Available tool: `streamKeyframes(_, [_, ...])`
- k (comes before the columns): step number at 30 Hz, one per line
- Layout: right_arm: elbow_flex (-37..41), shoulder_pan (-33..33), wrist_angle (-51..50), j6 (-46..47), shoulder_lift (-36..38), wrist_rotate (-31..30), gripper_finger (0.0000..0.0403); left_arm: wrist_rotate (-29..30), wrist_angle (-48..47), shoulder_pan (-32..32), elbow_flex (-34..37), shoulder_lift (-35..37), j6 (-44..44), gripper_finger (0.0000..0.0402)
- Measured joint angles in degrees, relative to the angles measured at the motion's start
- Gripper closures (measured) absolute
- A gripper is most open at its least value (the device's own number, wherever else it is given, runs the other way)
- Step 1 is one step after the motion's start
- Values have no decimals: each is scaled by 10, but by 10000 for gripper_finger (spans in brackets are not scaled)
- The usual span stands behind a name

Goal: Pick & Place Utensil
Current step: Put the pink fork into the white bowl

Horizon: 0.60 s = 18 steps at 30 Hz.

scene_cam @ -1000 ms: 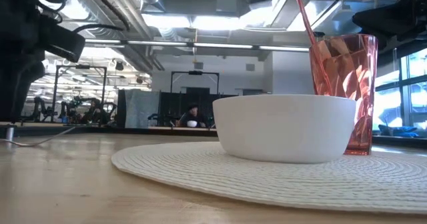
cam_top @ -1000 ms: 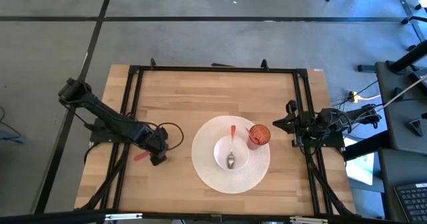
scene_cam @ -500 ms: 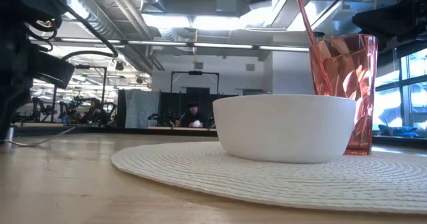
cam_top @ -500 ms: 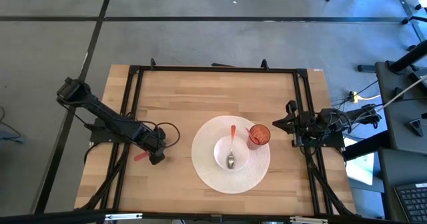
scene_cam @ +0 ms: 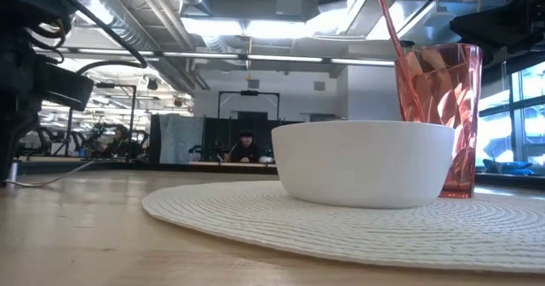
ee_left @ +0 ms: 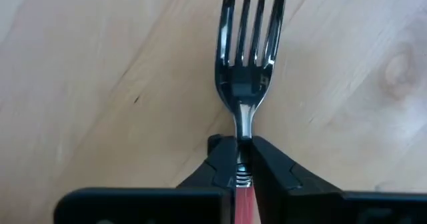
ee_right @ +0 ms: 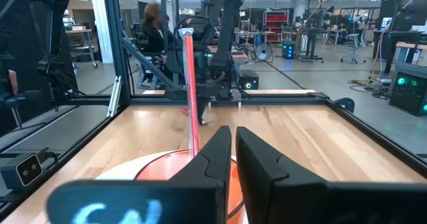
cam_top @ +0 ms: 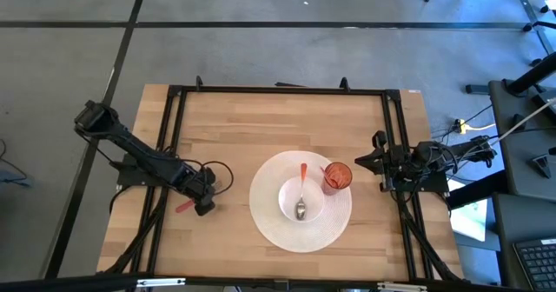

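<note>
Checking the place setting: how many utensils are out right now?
2. A spoon lies in the white bowl, a fork is clamped in the left pincer, and only a red straw stands in the red cup.

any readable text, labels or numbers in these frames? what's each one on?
No text can be read.
Right gripper: its housing shows a pale blue glowing mark, too blurred to read.
Fork, bowl, red cup, placemat: no printing visible.
Room beyond the table: any signs are too small to read.
</note>
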<state>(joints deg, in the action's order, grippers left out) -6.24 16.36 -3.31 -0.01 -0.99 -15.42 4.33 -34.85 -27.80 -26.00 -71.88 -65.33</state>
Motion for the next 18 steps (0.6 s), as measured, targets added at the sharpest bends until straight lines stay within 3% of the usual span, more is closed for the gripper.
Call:
streamKeyframes(5, [0, 0, 0, 10, 0, 0, 377, 25, -10, -5, -17, -6, 10, 382])
streamKeyframes(8, [0, 0, 0, 13, 0, 0, 377, 92, -37, 2, -55, -12, 54, 384])
streamKeyframes(13, [0, 0, 2, 15, 0, -1, 377, 175, -90, 18, -147, -12, 149, 399])
streamKeyframes(18, [0, 0, 4, 16, 0, 0, 377, 242, -98, 47, -264, -57, 285, 398])
